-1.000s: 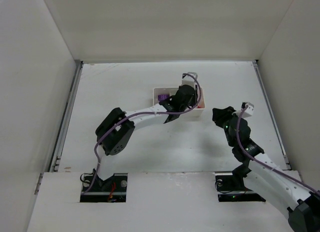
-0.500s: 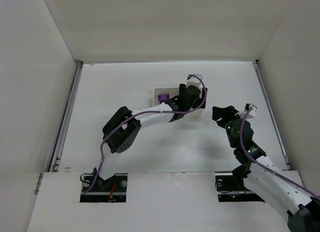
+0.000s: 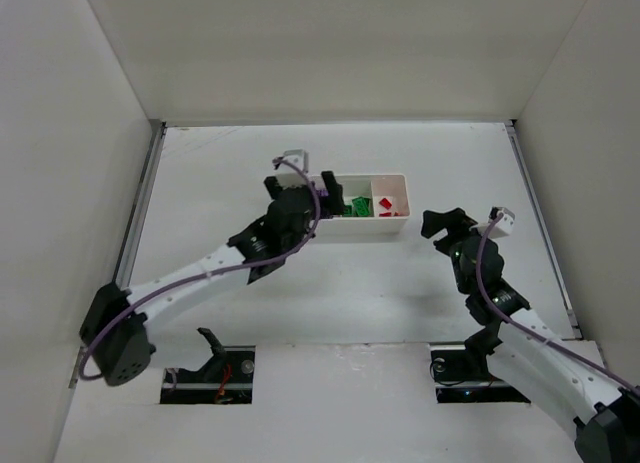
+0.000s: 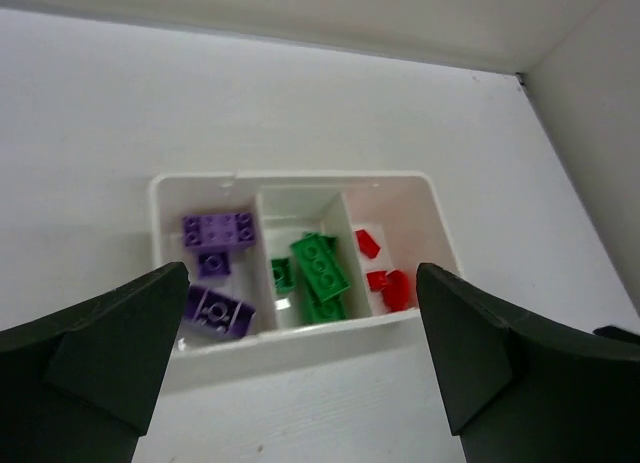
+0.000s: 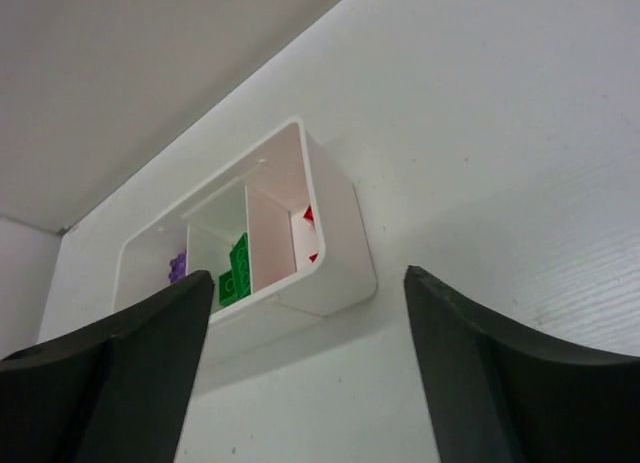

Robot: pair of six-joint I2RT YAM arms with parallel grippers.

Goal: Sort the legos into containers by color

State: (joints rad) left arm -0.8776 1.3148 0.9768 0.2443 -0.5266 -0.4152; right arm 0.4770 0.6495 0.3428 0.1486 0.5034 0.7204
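Purple legos, green legos and red legos each fill their own compartment of the white tray on the desk, leaving the left gripper and right gripper hovering near it, spread wide and empty, apparently finished

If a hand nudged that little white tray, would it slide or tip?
Probably slide: the white tray sits low and flat, so tipping seems unlikely. It looks like thin plastic, likely light. The loose bricks inside may shift.
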